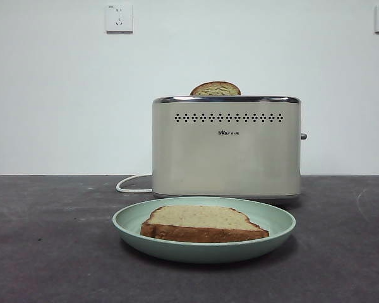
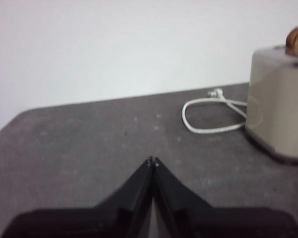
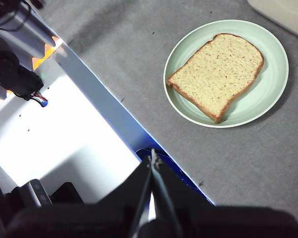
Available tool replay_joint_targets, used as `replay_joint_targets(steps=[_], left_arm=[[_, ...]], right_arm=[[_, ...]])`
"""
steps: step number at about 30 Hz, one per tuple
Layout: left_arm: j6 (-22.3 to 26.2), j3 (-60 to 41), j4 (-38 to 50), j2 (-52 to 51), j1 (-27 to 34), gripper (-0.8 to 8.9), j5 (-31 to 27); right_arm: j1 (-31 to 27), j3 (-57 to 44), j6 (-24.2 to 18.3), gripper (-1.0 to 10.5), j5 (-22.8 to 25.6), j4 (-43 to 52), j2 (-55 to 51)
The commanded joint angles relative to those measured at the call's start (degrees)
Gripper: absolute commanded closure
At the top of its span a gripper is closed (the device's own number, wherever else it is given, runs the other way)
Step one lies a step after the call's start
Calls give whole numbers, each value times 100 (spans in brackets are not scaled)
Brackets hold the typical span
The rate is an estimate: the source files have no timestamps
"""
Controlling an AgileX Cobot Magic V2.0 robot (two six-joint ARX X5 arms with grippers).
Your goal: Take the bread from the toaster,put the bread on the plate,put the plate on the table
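The bread (image 1: 201, 222) (image 3: 217, 75) lies flat on the mint-green plate (image 1: 275, 219) (image 3: 275, 89), which rests on the dark grey table (image 1: 50, 240) in front of the cream toaster (image 1: 226, 148) (image 2: 280, 104). A second slice (image 1: 215, 89) with a rounded top pokes out of the toaster's slot. My left gripper (image 2: 153, 160) is shut and empty, low over the table well off to the toaster's side. My right gripper (image 3: 153, 161) is shut and empty, held back over the table's edge, away from the plate. Neither gripper shows in the front view.
A white cord (image 1: 131, 183) (image 2: 211, 116) loops on the table beside the toaster. The right wrist view shows the table's edge with a bright white surface (image 3: 64, 134) and dark equipment (image 3: 10, 74) beyond it. Two wall sockets (image 1: 119, 17) hang on the white wall.
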Motion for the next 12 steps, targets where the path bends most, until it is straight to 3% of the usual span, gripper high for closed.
replay_joint_targets(steps=[1,12], left_arm=[[0,-284,66,-205,24,817,7],[-144,-442,-557,-203,24,817,-70]], right_arm=[[7,-37,-31,944,2,26,-15],[7,-37,-31,944,0,26,-15]])
